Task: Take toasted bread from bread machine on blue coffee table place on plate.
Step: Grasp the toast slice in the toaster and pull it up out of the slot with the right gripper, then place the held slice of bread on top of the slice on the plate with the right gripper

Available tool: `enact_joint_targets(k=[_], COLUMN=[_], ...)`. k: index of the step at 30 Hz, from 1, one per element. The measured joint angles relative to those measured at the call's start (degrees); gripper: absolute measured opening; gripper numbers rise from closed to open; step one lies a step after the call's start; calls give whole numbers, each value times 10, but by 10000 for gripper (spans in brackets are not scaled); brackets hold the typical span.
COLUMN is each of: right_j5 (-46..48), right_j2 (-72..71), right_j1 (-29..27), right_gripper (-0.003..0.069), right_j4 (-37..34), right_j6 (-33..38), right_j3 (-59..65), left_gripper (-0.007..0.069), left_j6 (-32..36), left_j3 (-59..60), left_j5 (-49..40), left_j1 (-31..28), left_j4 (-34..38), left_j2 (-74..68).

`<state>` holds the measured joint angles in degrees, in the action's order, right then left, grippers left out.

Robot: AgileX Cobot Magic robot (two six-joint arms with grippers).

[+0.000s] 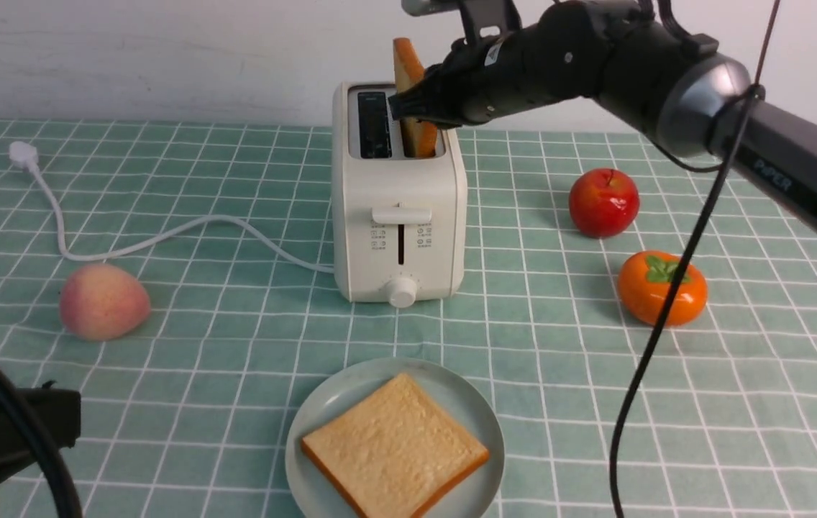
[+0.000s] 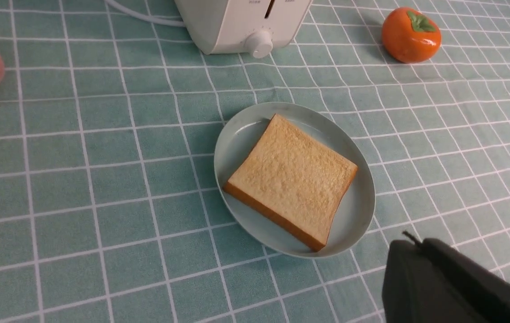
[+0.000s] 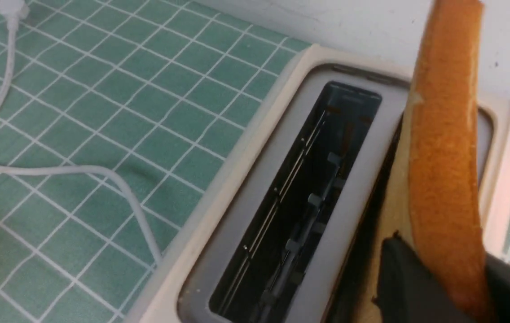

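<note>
Right claw [image 1: 412,108]: closed on the square golden-tan toast slice [image 1: 406,61] with orange-brown crust, one black finger [image 3: 405,278] against each broad face.
Toast slice, pose: on edge and near upright, long axis vertical, crust edge pointing up, broad faces turned left and right.
Toast slice, place: lower part below the right claw, in the right-hand slot of the boxy cream-white plastic toaster [image 1: 398,216]; upper part above the claw.
Below and nearer than the right claw: round pale blue-green plate [image 1: 329,403] carrying a second toast slice [image 1: 394,442], lying flat.
Under everything: teal fabric-clothed table [image 1: 200,324] with a white grid.
Left claw [image 2: 416,269]: jaws together, well apart from the right claw, low beside the plate.
</note>
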<state>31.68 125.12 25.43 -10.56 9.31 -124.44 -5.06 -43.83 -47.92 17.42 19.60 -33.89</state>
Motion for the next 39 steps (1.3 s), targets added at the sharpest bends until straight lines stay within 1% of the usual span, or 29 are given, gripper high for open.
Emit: enact_joint_targets(k=[2,5,6,7,9,10,11,12,13,14,17,18,19,20,21,22,23,24,26,28,31,35,37,39], right_j5=[17,74,79,141,225,262,272,311,371,389,399,401,401,401,400,400,399,397,396,392,385,362,343,323], right_j2=[-36,-115,-121,-170,-214,-226,-228,-236,-243,-245,-245,-242,-242,-239,-233,-230,-229,-222,-216,-204,-191,-164,-154,-147], right_j1=[1,1,1,1,1,1,1,1,1,1,0,0,0,0,0,0,0,0,0,0,0,0,0,0], right_gripper=[89,92,92,92,92,92,92,92,92,92,92,92,92,92,92,92,92,92,92,92,92,94,115,165], right_j4=[8,13,13,11,2,-3,-4,-11,-29,-55,-114,-148,-155,-180,-239,-264,-264,-312,-342,-397,-419,-407,-399,-388], right_j6=[0,0,0,0,0,1,1,1,3,8,26,41,44,57,90,108,108,140,163,221,262,270,262,251], right_j3=[0,-1,-1,-4,-8,-9,-10,-10,-6,13,73,110,116,142,207,239,239,291,321,366,384,385,387,388], left_gripper=[-14,-14,-14,-14,-14,-14,-14,-14,-14,-14,-14,-14,-14,-14,-14,-14,-14,-14,-14,-14,-14,-14,-14,-14], left_j6=[0,0,0,0,0,0,0,0,0,0,0,0,0,0,0,0,0,0,0,0,0,0,0,0], left_j3=[0,0,0,0,0,0,0,0,0,0,0,0,0,0,0,0,0,0,0,0,1,1,1,1], left_j5=[0,0,0,0,0,0,0,0,0,1,0,0,0,0,0,0,0,0,-1,-1,-1,-2,-2,-2], left_j1=[0,0,0,0,0,0,0,0,0,0,0,0,0,0,0,0,0,0,0,0,0,0,0,0], left_j4=[-1,-4,-5,-12,-24,-28,-29,-32,-36,-37,-39,-39,-39,-39,-39,-39,-39,-38,-38,-38,-38,-38,-38,-38], left_j2=[0,0,0,0,0,0,0,0,0,0,0,0,0,0,0,0,0,0,0,0,0,0,0,0])
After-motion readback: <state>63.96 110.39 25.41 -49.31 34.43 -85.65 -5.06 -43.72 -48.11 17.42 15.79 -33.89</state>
